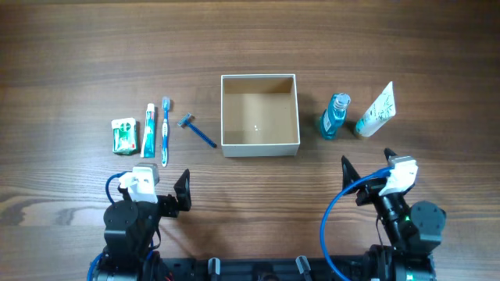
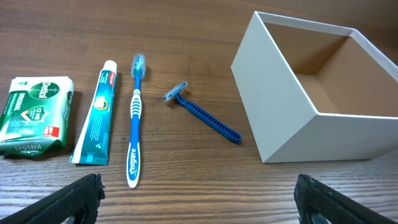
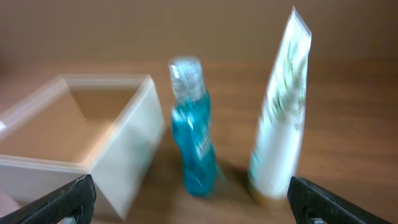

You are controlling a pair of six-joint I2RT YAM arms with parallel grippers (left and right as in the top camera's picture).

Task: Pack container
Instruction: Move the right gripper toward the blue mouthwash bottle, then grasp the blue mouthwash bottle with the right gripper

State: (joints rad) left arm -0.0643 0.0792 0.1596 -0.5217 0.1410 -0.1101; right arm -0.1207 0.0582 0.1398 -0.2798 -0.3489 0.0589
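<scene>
I am holding my left tool (image 2: 199,200) low over the desk (image 1: 78,47) with its two fingers spread wide and nothing between them. My right tool (image 3: 199,200) is hanging just as wide, also gripping nothing.

Just ahead of the left tool a row of toiletries is lying flat. From the left these are a green soap packet (image 2: 36,115), a toothpaste tube (image 2: 96,115) just beside it, a blue-and-white toothbrush (image 2: 135,118) lying alongside the tube, and a blue razor (image 2: 202,113) set apart at a slant, its handle pointing toward the container (image 2: 280,106). That white-walled box is sitting upright near the middle of the desk, right of the razor and not touching it, with its tan floor showing.

Ahead of the right tool a blue bottle (image 3: 193,137) with a clear cap is standing close to the container's right wall. My right wrist view is blurring here, so I cannot tell whether the two are touching, though from overhead they seem apart. Right of the bottle a white tube (image 3: 280,112) is standing on its cap, leaning slightly.
</scene>
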